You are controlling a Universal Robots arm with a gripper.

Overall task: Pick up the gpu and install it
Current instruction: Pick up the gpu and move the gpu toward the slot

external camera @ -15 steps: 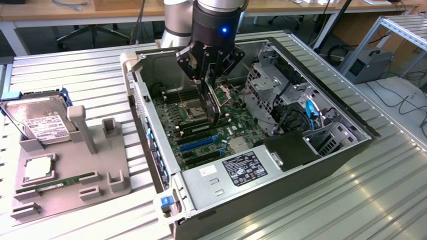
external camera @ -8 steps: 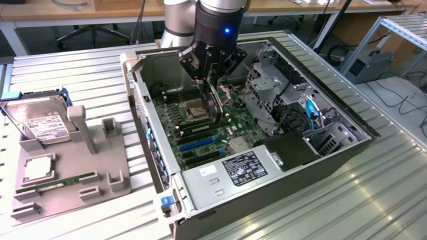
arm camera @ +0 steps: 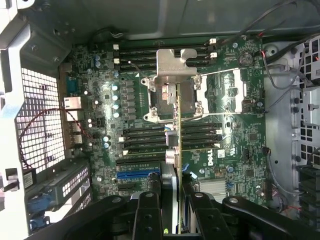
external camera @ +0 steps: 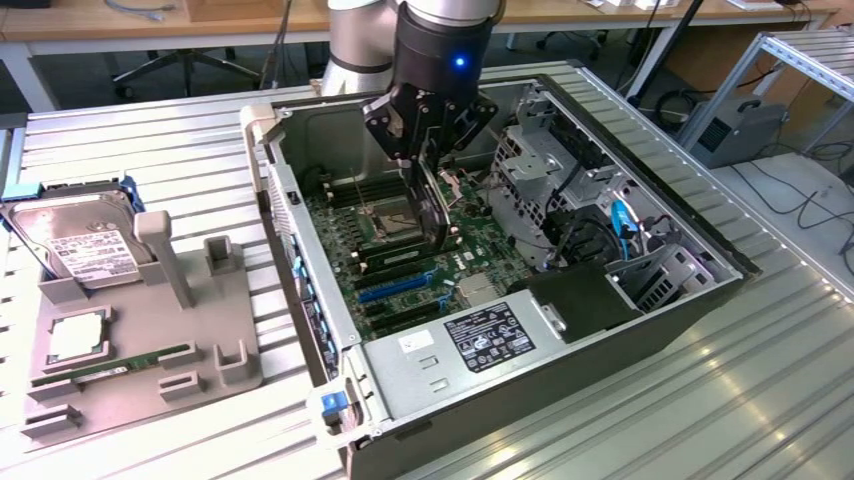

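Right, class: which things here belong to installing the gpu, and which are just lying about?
Job: gripper, gpu held in it, motherboard, case.
Lying about: hard drive, memory stick, chip, tray.

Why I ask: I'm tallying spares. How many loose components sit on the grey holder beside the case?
3. A hard drive leans at the holder's far end, a processor lies mid-holder, a memory stick lies in the near slot. Its posts could hide more.
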